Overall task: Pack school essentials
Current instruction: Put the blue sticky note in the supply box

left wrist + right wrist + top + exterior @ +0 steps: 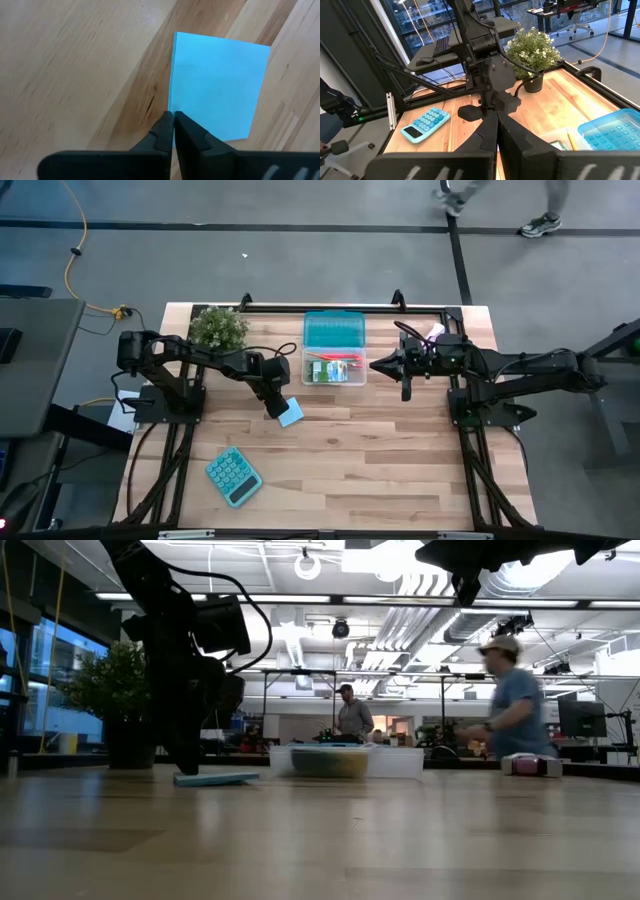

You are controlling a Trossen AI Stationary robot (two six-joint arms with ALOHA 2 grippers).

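Note:
A light-blue square note pad (291,416) (217,85) lies flat on the table, left of the middle. My left gripper (276,409) (173,120) points down with shut fingers, its tips at the pad's edge near one corner. A clear box (333,370) with an open teal lid (334,330) stands farther back and holds green and red stationery. My right gripper (376,364) (496,117) is shut and hangs in the air just right of the box, touching nothing. In the low view the pad (215,778) rests on the wood beside the left arm. My left gripper comes from above, pointing down, and its shut fingertips (187,127) meet the note pad's edge (171,95) near a corner. One fingertip stands over the pad, the other over the bare wood. I cannot tell whether they touch it. The pad lies flat on the table.
A teal calculator (233,476) lies near the table's front left. A potted plant (219,327) stands at the far left corner. A pink-and-white packet (435,332) lies at the far right. People move in the room behind the table (515,700).

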